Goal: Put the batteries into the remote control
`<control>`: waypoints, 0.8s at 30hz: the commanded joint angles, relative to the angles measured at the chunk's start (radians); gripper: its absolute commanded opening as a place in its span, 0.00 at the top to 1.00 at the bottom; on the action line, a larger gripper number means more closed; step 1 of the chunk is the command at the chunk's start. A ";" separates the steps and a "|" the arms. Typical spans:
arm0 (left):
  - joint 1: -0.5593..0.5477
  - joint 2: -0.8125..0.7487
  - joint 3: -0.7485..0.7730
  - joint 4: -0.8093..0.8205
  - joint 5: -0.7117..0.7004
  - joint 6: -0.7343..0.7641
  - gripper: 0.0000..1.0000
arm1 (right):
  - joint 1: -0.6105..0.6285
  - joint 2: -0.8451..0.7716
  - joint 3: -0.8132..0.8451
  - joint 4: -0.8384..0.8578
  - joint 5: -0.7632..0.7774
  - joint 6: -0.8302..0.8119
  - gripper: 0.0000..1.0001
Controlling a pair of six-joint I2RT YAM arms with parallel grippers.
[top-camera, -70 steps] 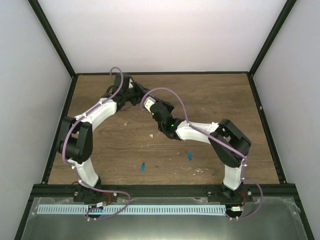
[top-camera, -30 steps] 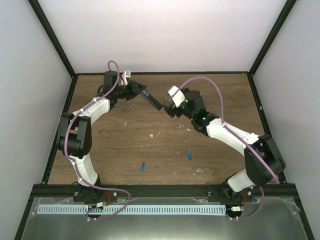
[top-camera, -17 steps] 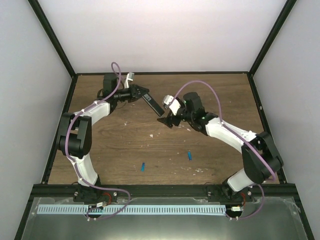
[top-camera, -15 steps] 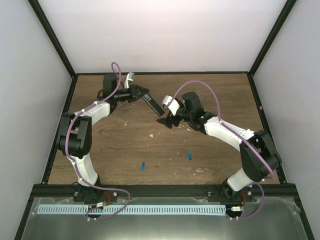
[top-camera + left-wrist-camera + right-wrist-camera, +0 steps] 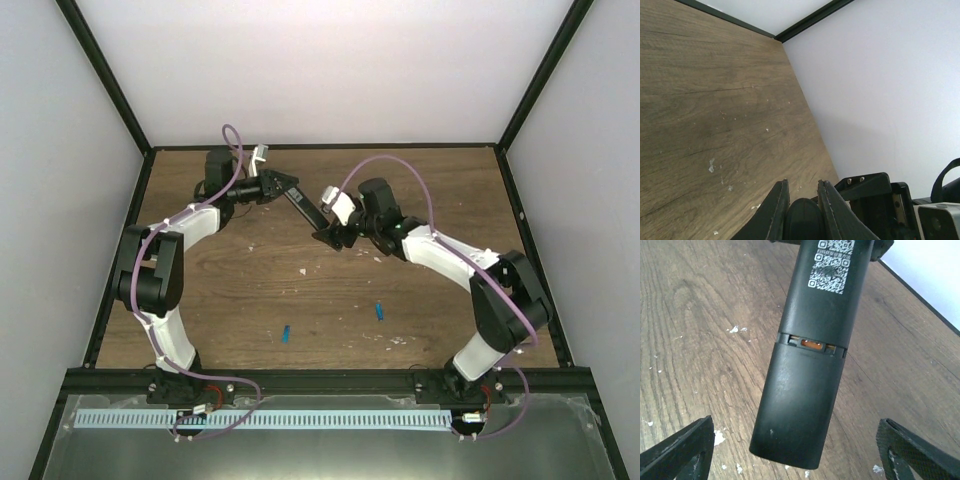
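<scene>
The black remote control (image 5: 306, 205) hangs above the far middle of the table, with my left gripper (image 5: 284, 186) shut on its far end. In the left wrist view that rounded end (image 5: 802, 220) sits between the fingers (image 5: 776, 212). My right gripper (image 5: 331, 236) stands open around the remote's free end. The right wrist view shows the remote's back (image 5: 807, 390) with a QR sticker and a seam with an orange strip (image 5: 814, 344). There is a gap on each side to the fingertips (image 5: 685, 447) of the right gripper (image 5: 795, 440). Two blue batteries (image 5: 286, 334) (image 5: 380, 310) lie on the near part of the table.
Pale specks of debris (image 5: 305, 270) dot the wooden table (image 5: 440, 190). A black frame (image 5: 523, 230) and white walls close in the table at the back and sides. The two arms arch over the table's far half.
My right gripper has swung left and down to the remote's free end, and its jaws have opened wide. The left gripper has turned a good way, still holding the remote.
</scene>
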 commanded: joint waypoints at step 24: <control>-0.002 0.003 0.018 0.053 0.003 -0.016 1.00 | 0.000 0.054 0.074 -0.033 0.039 -0.025 0.41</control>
